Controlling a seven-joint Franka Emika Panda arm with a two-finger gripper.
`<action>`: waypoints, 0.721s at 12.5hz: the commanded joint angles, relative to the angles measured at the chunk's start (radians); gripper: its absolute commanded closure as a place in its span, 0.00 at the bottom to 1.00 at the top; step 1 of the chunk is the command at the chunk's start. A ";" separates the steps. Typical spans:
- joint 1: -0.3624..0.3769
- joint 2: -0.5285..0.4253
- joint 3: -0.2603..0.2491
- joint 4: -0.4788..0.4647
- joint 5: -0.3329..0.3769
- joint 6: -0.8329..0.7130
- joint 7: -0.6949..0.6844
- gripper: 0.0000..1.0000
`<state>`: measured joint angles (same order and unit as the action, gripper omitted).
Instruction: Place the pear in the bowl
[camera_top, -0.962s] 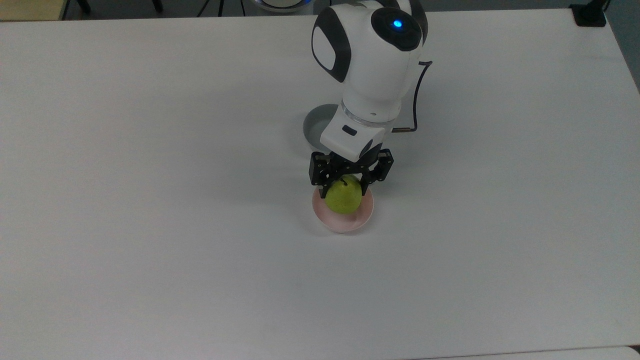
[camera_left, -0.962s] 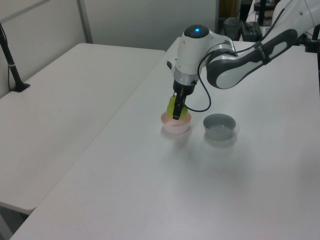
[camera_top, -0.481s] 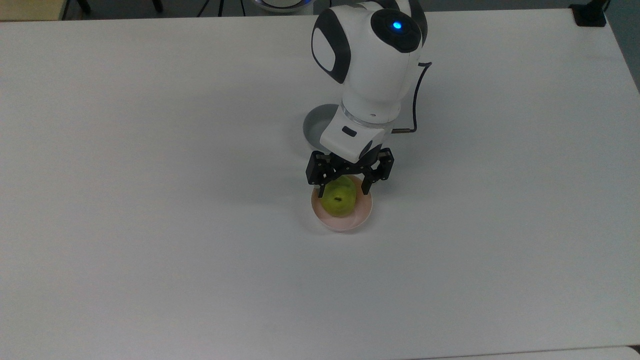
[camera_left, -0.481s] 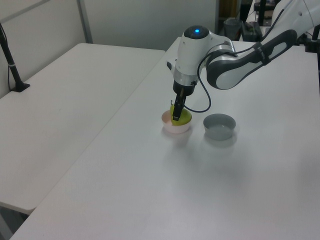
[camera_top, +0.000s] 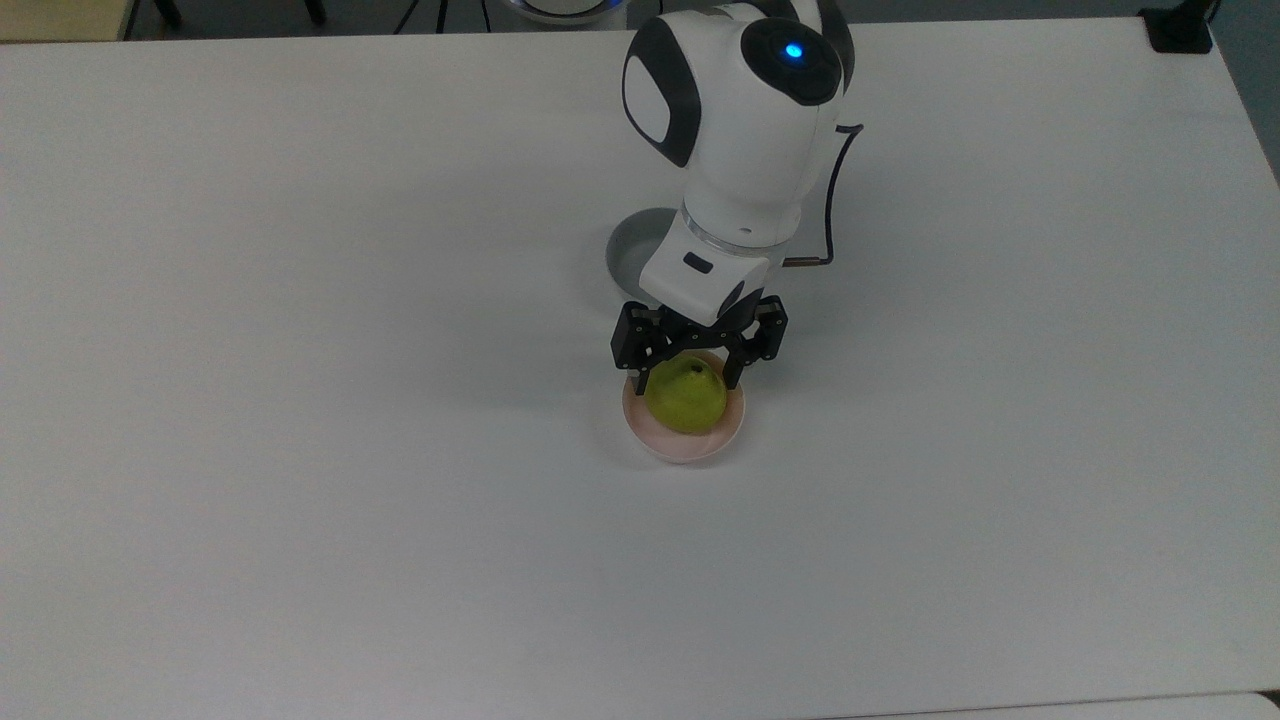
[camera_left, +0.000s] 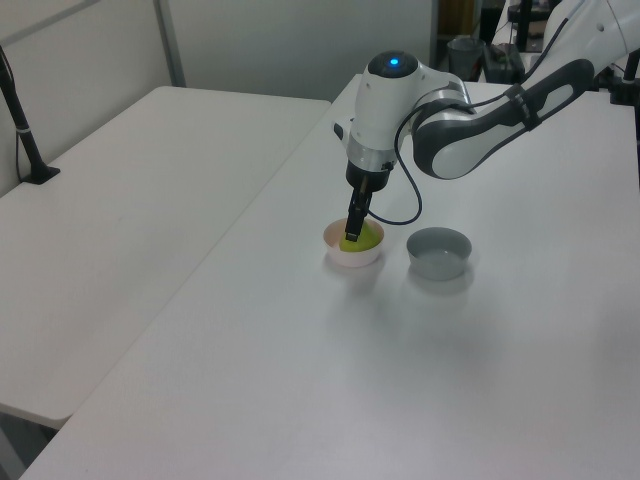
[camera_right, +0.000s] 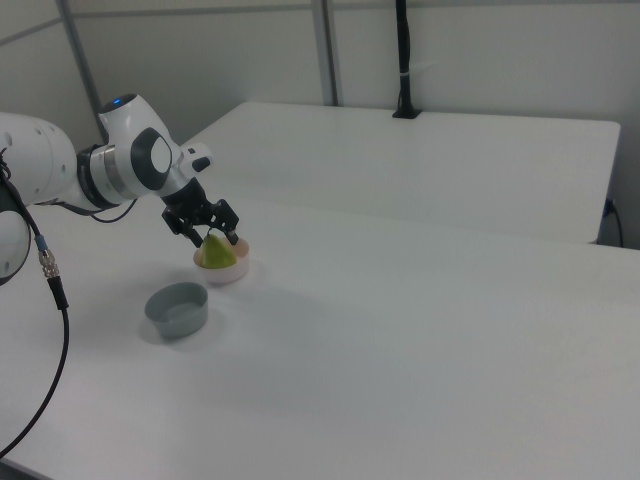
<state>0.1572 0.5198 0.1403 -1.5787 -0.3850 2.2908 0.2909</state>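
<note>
One pear (camera_top: 686, 397) sits in our pink bowl (camera_top: 685, 448), centre frame; our gripper (camera_top: 688, 375) hovers just above, fingers spread, gripping nothing.

Robotics lab: bare white tables (camera_right: 420, 330) (partition walls (camera_right: 480, 50) behind)

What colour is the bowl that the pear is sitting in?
Pale pink. The bowl shows best in the top view, under the yellow-green pear.
</note>
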 joint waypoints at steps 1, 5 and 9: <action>-0.002 -0.020 -0.002 -0.012 -0.018 0.013 0.024 0.05; 0.005 -0.079 -0.001 0.023 0.021 -0.134 0.024 0.00; -0.004 -0.184 -0.008 0.049 0.109 -0.325 -0.030 0.00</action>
<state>0.1562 0.4161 0.1402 -1.5124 -0.3272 2.0767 0.2979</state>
